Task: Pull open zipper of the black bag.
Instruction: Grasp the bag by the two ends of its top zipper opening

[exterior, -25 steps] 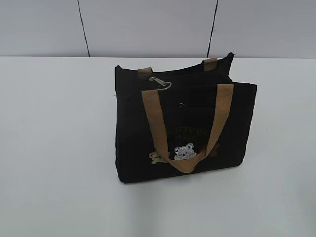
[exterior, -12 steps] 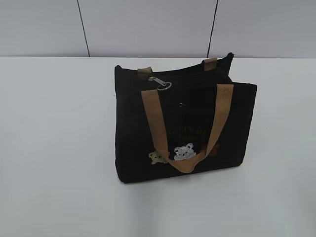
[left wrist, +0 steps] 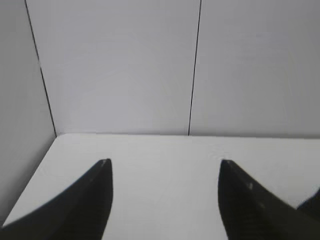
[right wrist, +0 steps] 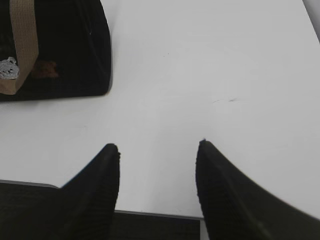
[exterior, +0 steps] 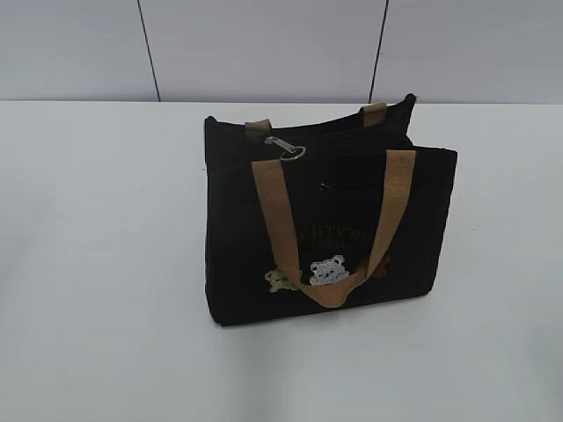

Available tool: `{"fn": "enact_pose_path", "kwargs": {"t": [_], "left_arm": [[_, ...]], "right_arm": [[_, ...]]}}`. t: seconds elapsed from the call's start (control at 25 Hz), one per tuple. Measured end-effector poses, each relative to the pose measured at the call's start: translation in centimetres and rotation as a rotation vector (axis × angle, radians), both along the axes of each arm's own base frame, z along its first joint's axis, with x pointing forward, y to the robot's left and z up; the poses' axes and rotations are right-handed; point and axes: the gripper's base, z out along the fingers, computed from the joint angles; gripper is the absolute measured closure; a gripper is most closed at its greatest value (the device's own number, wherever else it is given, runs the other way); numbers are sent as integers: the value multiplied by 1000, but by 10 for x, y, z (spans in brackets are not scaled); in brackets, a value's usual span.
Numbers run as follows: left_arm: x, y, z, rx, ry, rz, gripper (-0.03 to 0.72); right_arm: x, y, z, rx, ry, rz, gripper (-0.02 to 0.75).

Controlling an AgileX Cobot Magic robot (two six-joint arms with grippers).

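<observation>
The black bag (exterior: 330, 224) stands upright in the middle of the white table (exterior: 97, 264), its tan handle (exterior: 274, 215) hanging over the front above a white bear patch (exterior: 327, 270). The zipper's silver pull tab and ring (exterior: 288, 148) lie on the bag's top near its left end. Neither arm shows in the exterior view. In the left wrist view my left gripper (left wrist: 165, 162) is open over bare table, facing the back wall. My right gripper (right wrist: 159, 145) is open over the table's near edge, with the bag's corner (right wrist: 75, 55) to its upper left.
A light panelled wall (exterior: 264, 48) with dark seams runs behind the table. In the left wrist view a side wall (left wrist: 20, 125) meets the table's left edge. A dark surface (right wrist: 155, 227) lies below the table's front edge in the right wrist view.
</observation>
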Motion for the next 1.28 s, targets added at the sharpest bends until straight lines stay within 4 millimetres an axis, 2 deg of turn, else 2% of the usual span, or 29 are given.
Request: {"fn": "enact_pose_path", "kwargs": {"t": [0.12,0.28,0.4,0.48,0.68,0.8,1.08,1.16,1.28], "left_arm": [[35,1,8,-6,-65,10,195],[81,2,7,22,-118,27,195],[108,3,-10,16,-146,36,196],[125,1,-31,-16,-114,28,197],[137,-15,-76,-135,-126,-46,197],[144,-29,-91,-125,-122,-147,197],[167,-57,-133,17,-59,-463,198],[177,-64,-149,52,-24,-576,198],[199,-75,-160,53,-12,-785,198]], "right_arm": [[0,0,0,0,0,0,360],[0,0,0,0,0,0,360],[0,0,0,0,0,0,360],[0,0,0,0,0,0,360],[0,0,0,0,0,0,360],[0,0,0,0,0,0,360],[0,0,0,0,0,0,360],[0,0,0,0,0,0,360],[0,0,0,0,0,0,360]]}}
